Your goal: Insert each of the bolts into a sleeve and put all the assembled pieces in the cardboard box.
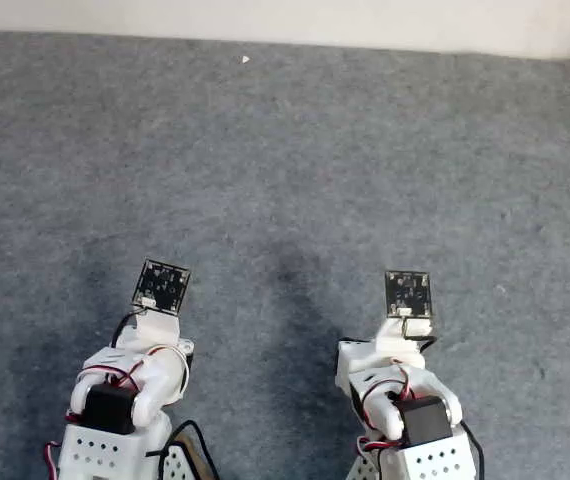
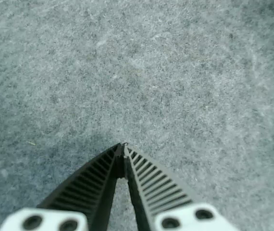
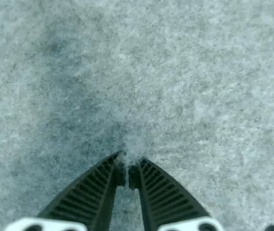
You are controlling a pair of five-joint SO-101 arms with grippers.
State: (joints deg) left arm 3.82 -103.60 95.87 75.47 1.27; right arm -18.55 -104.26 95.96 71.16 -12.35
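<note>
Two arms sat side by side at the near edge of the grey mat (image 1: 295, 170), both grippers empty.
The left gripper (image 2: 123, 149) pointed down at the mat, jaws pressed together at the tips and holding nothing. The right gripper (image 3: 127, 172) did likewise, jaws seemingly closed but for a hairline gap.

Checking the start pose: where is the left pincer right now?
In the left wrist view the left pincer is shut, its tips pointing down at the grey mat with nothing held between them.
</note>
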